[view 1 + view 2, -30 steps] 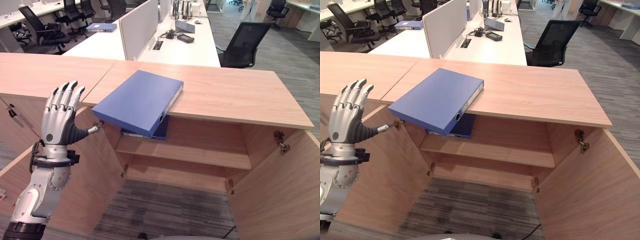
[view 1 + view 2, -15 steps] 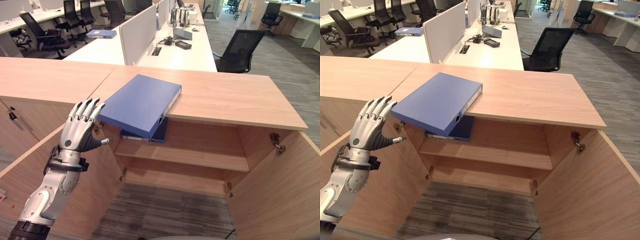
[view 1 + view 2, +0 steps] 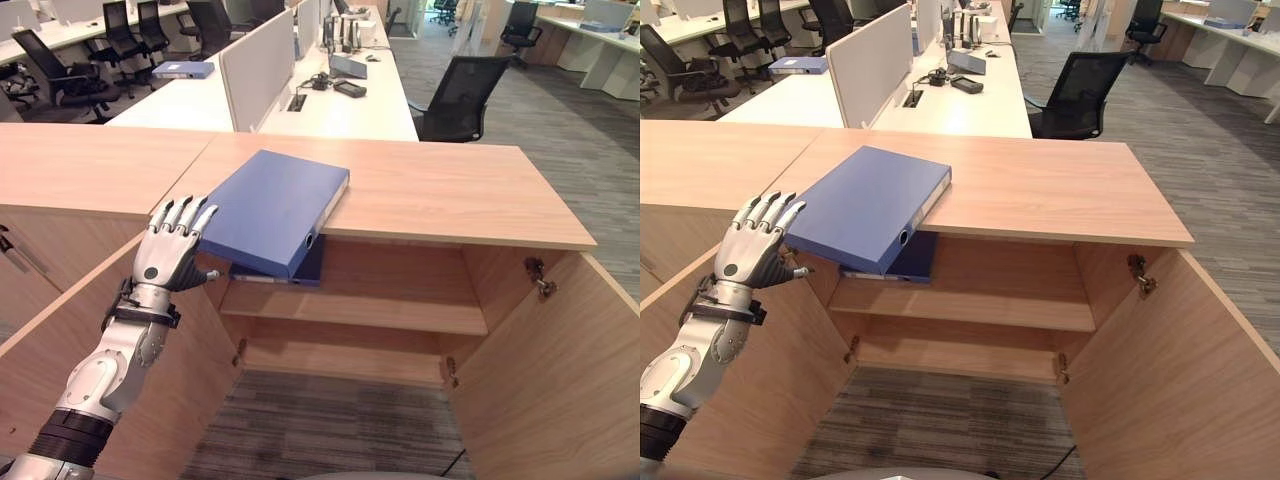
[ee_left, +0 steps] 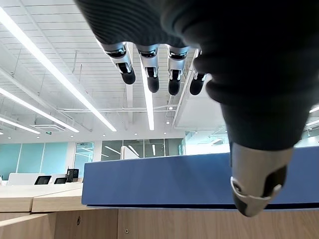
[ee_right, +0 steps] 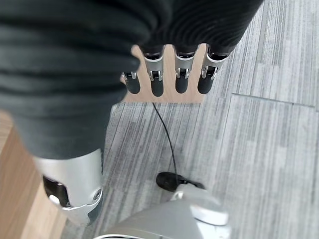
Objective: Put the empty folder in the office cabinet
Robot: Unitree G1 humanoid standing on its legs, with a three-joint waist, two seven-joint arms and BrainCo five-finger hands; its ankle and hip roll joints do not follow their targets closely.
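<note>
A blue folder (image 3: 272,208) lies flat on the wooden cabinet top (image 3: 450,195), its near corner jutting out over the open cabinet. A second, darker blue folder (image 3: 300,272) lies on the upper shelf just below it. My left hand (image 3: 172,252) is raised with straight fingers right at the folder's left near edge, open. In the left wrist view the folder's (image 4: 189,181) long side shows close past the fingers (image 4: 149,74). My right hand (image 5: 169,74) hangs open above the floor.
Both cabinet doors stand open: the left door (image 3: 130,400) under my left arm, the right door (image 3: 560,380) at the lower right. The shelf (image 3: 400,315) is bare right of the dark folder. Desks and a black chair (image 3: 460,95) stand behind.
My left hand has moved right and forward, from beside the left door up to the blue folder's edge. The camera has shifted too. The folder has not moved.
</note>
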